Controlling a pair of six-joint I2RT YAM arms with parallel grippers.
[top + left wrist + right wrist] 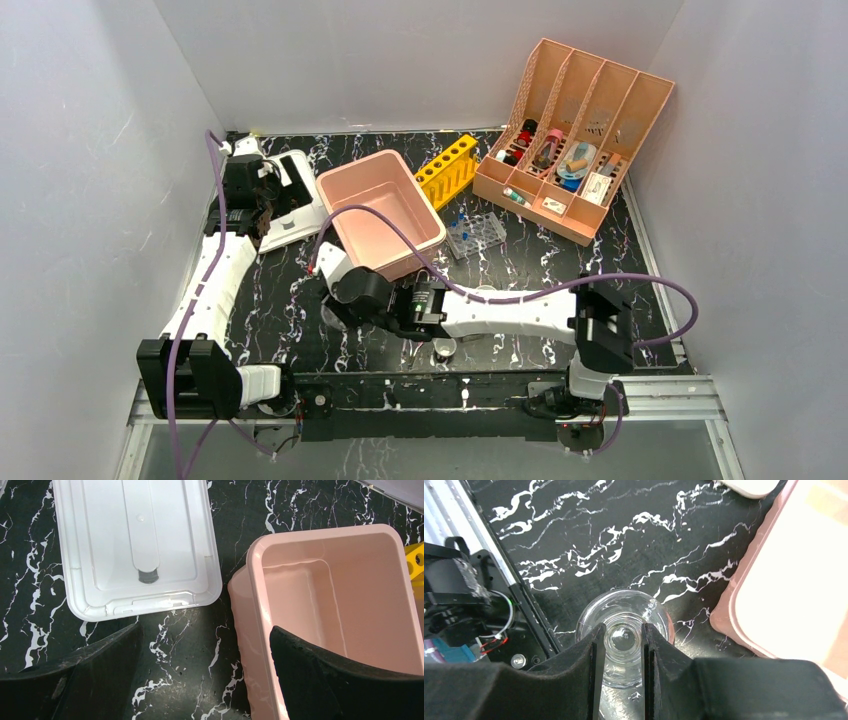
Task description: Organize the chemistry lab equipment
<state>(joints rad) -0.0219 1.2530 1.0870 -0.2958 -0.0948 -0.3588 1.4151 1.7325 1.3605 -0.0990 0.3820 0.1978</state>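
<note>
On a black, white-veined worktop, boxed in by pale walls. Between the right jaws, mostly closed and pressing on both sides as far as can be told: the neck of a clear round flask (624, 630), standing upright on the worktop straight below them. Off to the right of those jaws in the wrist view, near the flask but not touching it: the rim of a pink tub (731, 597). Left jaws spread wide, holding nothing, well away from the flask; ahead and to their left a white lid (140, 545), ahead and to their right the same tub. Judged thin glass: light, stiff, slick, easily cracked, apt to roll on its bulb. Best taken at the neck just under the lip, gently, kept upright, set down softly.
</note>
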